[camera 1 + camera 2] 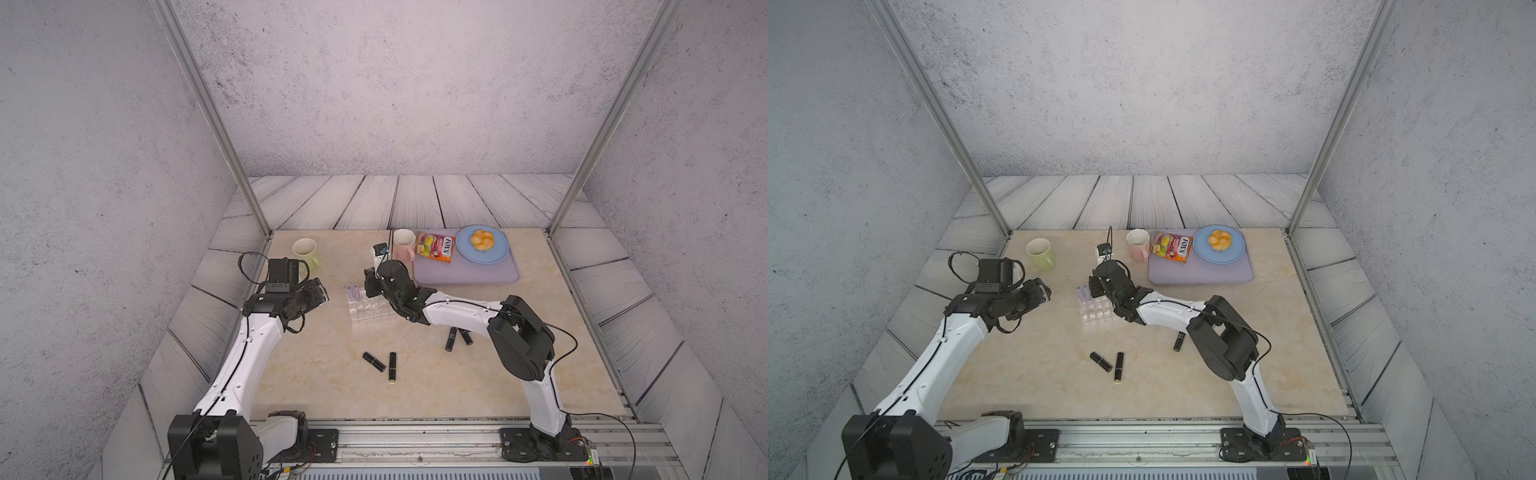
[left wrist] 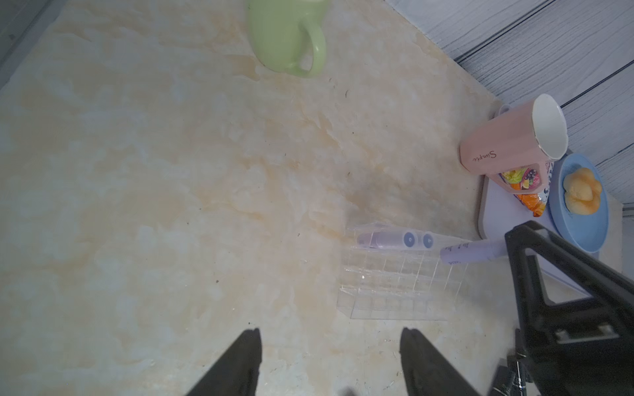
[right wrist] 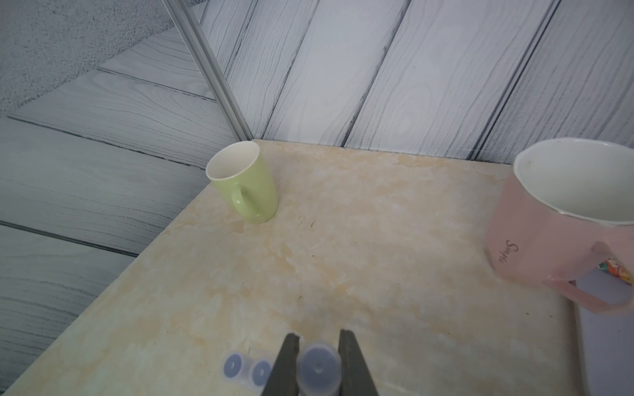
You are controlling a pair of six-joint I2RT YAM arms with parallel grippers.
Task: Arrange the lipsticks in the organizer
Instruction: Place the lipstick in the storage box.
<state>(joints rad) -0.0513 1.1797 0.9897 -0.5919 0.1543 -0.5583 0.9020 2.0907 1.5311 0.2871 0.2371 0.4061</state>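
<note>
The clear organizer (image 1: 371, 312) (image 1: 1097, 312) (image 2: 394, 291) sits mid-table. Two lilac lipsticks (image 1: 353, 293) (image 2: 387, 239) (image 3: 245, 370) stand in its far row. My right gripper (image 3: 319, 335) (image 1: 371, 290) is shut on a third lilac lipstick (image 2: 475, 251) (image 3: 319, 368), held upright beside those two over the organizer's far row. My left gripper (image 2: 331, 334) (image 1: 320, 291) hovers open and empty to the organizer's left. Two black lipsticks (image 1: 374, 361) (image 1: 392, 366) lie in front of the organizer. More black lipsticks (image 1: 451, 338) lie under the right arm.
A green mug (image 1: 305, 251) stands at the back left and a pink mug (image 1: 404, 244) behind the organizer. A lilac mat (image 1: 469, 275) at the back right carries a candy bag (image 1: 434, 247) and a blue plate (image 1: 496, 254) with a bun.
</note>
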